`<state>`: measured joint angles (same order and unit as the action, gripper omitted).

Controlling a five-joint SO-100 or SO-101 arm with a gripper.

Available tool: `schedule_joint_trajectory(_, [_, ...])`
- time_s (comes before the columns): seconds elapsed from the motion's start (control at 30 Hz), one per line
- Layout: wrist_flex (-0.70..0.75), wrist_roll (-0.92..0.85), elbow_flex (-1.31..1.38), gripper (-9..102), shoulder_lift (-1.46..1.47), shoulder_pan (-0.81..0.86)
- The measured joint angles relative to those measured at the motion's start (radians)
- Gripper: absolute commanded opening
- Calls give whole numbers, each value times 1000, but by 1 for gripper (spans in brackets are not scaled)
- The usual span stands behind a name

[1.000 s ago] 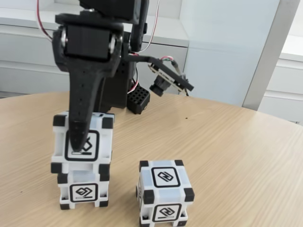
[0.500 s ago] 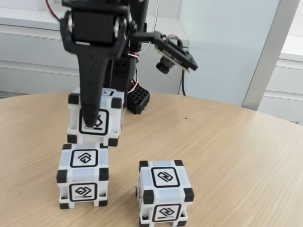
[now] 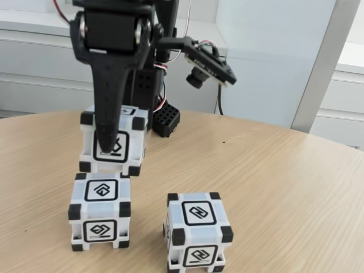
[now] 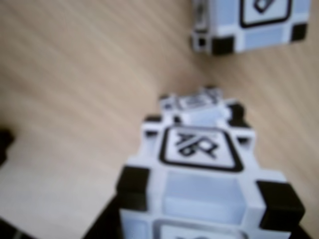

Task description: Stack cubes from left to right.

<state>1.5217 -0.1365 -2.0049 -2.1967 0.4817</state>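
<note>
- The claw [image 3: 108, 145] is clamped on one of the three cubes, the lifted cube [image 3: 112, 140]; its dark front finger [image 3: 108, 122] runs straight down across the glyph face toward the camera in the fixed view.
- The lifted cube hangs clear of the counter [image 3: 273, 170], level, with its lower edge just above the top of the left cube [image 3: 100, 211]. Whether the two touch is hard to tell; they look barely apart.
- In the fixed view the left cube sits at about 6 o'clock from the claw, and the carried cube is offset a little toward 1 o'clock from it.
- The right cube [image 3: 198, 231] stands at roughly 4 o'clock from the claw, near the bottom edge of the fixed view and well apart from the left one.
- Being cubes, they have no long axis to speak of; what matters is squareness, and the lifted one's faces look close to parallel with those of the cube beneath.
- In the wrist view the held cube [image 4: 199, 174] fills the lower half, blurred, with another cube [image 4: 251, 22] at 1 o'clock near the top edge.
- My judgement: whichever base it is meant for, the coming move turns on bringing corner blocks over corner blocks before release.
- The surface is a round, pale wood-grain counter, smooth. Behind it stand white cabinets and a pale wall, evenly lit.
</note>
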Motion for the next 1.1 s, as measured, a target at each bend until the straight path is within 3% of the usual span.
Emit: schedule_joint_trajectory(1.1, [-8, 12, 12, 0, 97, 0])
